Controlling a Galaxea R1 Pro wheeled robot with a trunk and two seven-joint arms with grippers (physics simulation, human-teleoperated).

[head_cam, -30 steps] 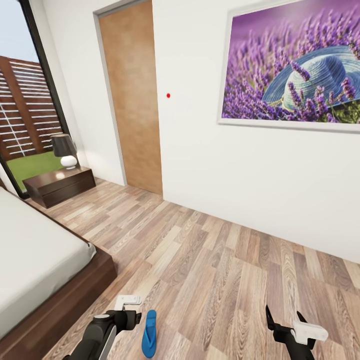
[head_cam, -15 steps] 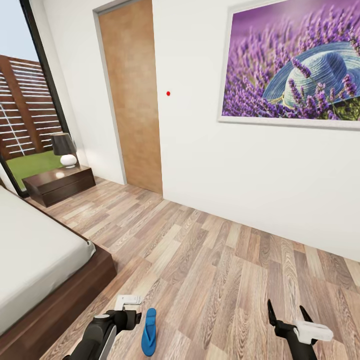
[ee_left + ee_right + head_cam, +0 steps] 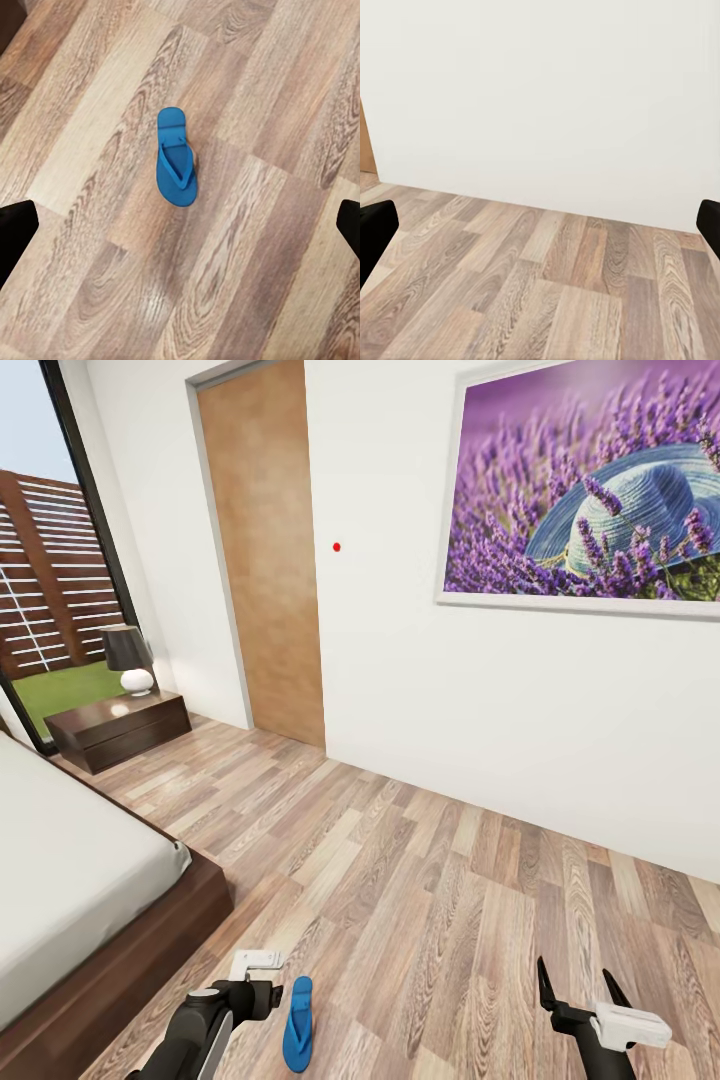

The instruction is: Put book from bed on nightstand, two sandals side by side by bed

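One blue sandal (image 3: 297,1025) lies flat on the wood floor a short way off the corner of the bed (image 3: 70,880). My left gripper (image 3: 180,232) hangs above it, open wide, and the sandal (image 3: 176,166) shows between the dark fingertips (image 3: 15,236), untouched. My right gripper (image 3: 580,988) is open and empty over bare floor at the lower right. A nightstand (image 3: 120,730) stands by the bed's far end under the window. The book is out of view.
A black-shaded lamp (image 3: 130,658) sits on the nightstand. A brown door (image 3: 265,550) and a white wall with a lavender picture (image 3: 585,485) face me. Wood floor (image 3: 420,880) stretches between bed and wall.
The right gripper has shifted slightly toward the right. The view tilted a touch. The sandal and left arm have stayed put.
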